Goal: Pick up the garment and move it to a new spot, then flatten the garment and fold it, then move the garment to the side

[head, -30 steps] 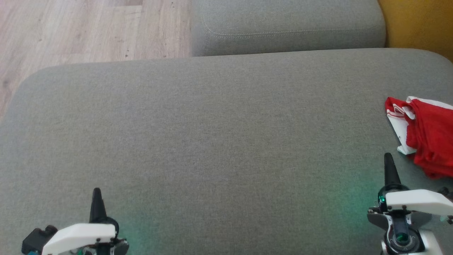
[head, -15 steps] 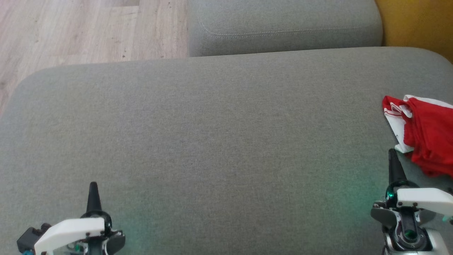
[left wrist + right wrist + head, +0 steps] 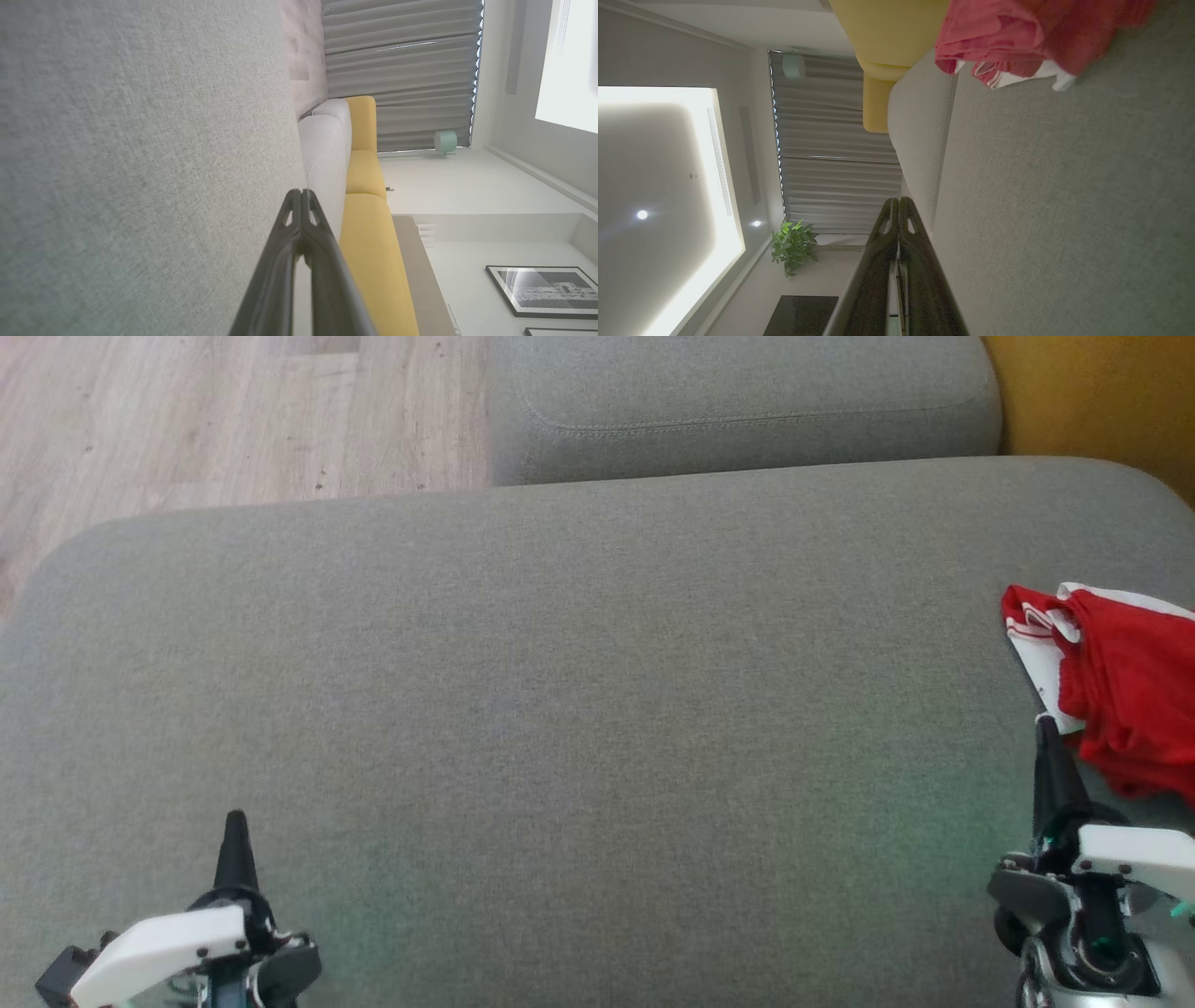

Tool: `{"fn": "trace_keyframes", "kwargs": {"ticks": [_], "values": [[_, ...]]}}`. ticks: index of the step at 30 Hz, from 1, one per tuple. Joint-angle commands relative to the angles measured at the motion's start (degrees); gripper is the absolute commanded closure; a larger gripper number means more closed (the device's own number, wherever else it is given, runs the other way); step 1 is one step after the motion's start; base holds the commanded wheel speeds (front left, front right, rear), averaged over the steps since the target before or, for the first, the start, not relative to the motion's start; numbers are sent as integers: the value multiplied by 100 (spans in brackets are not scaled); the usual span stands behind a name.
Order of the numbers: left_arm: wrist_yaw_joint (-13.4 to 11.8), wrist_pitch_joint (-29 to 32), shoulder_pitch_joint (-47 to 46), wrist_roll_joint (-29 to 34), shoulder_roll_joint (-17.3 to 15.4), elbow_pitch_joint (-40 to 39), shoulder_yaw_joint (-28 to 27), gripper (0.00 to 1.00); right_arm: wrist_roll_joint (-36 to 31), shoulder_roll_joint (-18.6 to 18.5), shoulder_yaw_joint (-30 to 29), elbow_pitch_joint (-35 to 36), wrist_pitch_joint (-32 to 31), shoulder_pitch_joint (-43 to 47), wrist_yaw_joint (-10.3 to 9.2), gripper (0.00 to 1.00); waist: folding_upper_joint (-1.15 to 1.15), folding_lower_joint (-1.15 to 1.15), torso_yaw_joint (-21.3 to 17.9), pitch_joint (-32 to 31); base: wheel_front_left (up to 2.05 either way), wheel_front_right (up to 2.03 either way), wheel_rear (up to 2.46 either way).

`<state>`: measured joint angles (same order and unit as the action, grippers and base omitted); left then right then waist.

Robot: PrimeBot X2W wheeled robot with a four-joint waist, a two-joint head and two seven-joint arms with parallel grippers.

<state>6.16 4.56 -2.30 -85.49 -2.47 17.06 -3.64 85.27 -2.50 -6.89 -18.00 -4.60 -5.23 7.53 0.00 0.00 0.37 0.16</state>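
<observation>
A crumpled red and white garment point(image 3: 1125, 695) lies at the right edge of the grey sofa cushion point(image 3: 560, 709), partly cut off by the head view's border. In the right wrist view the garment point(image 3: 1017, 37) shows bunched at the top. My right gripper point(image 3: 1045, 726) is shut, and its tip is high in the air, only lining up with the garment's near white corner in the head view. In its own view the right gripper point(image 3: 899, 201) has both fingers pressed together with nothing between them. At the lower left my left gripper point(image 3: 234, 819) is shut and empty over bare cushion, as its wrist view's left gripper point(image 3: 301, 192) confirms.
A second grey cushion point(image 3: 738, 401) lies beyond the big one. Wooden floor point(image 3: 187, 420) shows at the top left and a yellow cushion point(image 3: 1102, 401) at the top right. Curtains point(image 3: 402, 70) and a framed picture point(image 3: 542, 291) stand in the room behind.
The head camera has shifted slightly. My right gripper has risen a little, its tip now only overlapping the garment's near corner in the head view, high above it. The left gripper has risen a little higher in the picture. Both stay shut.
</observation>
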Motion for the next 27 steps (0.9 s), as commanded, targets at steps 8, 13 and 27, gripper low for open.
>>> {"fn": "trace_keyframes", "kwargs": {"ticks": [8,13,27], "values": [[133,191,-389,-669,-41,-299,-286,100,689,-38,37,398,-189,-95,-4,100,0,0,-37,2,0,0,0],[133,191,-389,-669,-41,-299,-286,100,689,-38,37,398,-189,-95,-4,100,0,0,-37,2,0,0,0],[133,191,-389,-669,-41,-299,-286,100,689,-38,37,398,-189,-95,-4,100,0,0,-37,2,0,0,0]]}}
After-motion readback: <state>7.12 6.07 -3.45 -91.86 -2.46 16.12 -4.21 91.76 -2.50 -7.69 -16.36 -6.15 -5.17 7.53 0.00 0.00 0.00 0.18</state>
